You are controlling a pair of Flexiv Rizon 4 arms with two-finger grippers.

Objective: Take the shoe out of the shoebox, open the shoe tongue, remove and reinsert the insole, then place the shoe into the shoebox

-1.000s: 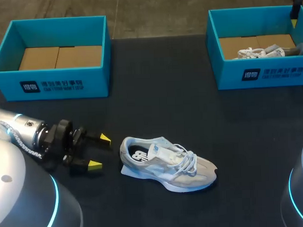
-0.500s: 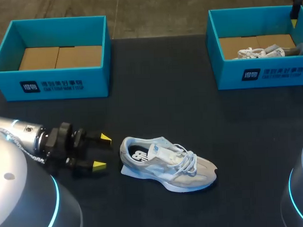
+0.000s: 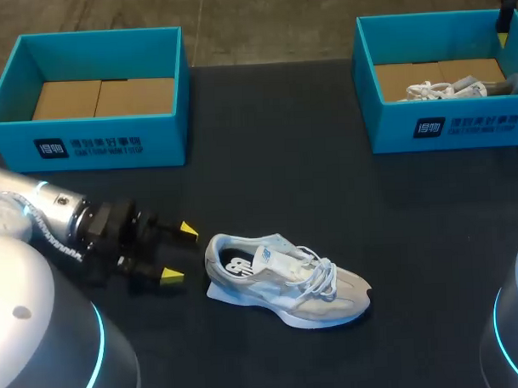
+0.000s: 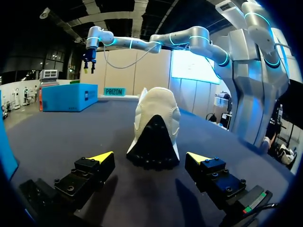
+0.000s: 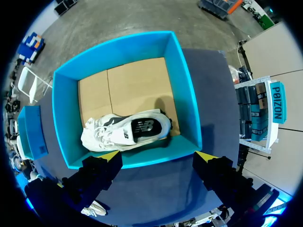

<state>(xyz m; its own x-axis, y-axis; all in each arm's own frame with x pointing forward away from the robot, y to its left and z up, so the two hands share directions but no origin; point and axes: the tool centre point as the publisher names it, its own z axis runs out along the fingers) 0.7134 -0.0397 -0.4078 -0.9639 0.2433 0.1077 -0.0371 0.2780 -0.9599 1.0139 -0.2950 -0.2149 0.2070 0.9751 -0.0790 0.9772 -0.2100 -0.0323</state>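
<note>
Head view: pale grey-white shoe (image 3: 283,280) lies on the bench (image 3: 327,183), heel towards the open left jaws.
Right jaws gape above a white-lettered teal shoebox (image 3: 384,130).

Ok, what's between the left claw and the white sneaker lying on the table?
Nothing: only bare dark tabletop lies between the open left claw and the heel of the white lace-up sneaker, as the head and left wrist views show.

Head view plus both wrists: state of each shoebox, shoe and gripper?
Left shoebox: open, empty.
Right shoebox: open, one shoe inside.
Table shoe: upright, outside both boxes.
Boxed shoe: upright.
Left gripper: fingers open, holding nothing, behind table shoe's heel.
Right gripper: fingers open, above right shoebox.
</note>
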